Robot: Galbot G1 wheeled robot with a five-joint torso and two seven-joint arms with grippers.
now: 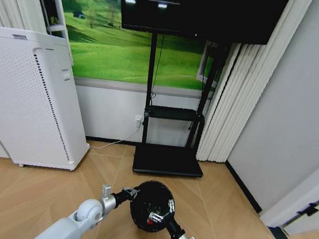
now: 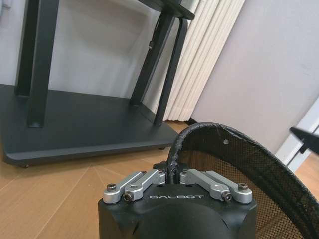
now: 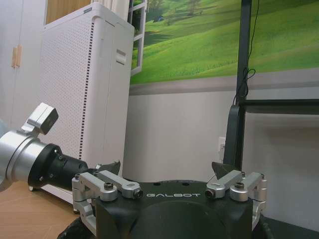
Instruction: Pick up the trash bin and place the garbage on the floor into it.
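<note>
Both arms were reached forward: the trash bin's rim was pinched by the left gripper; the right gripper was spread wide above its mouth.

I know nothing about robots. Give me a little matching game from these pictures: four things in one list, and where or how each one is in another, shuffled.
Things:
1. left hand
2. right hand
3. white appliance
4. black stand

Places or states:
a. open, above the bin's mouth
b. on the floor at the robot's left, by the wall
c. shut on the bin's rim
d. under the dark screen

Pairs: 1-c, 2-a, 3-b, 4-d
</note>
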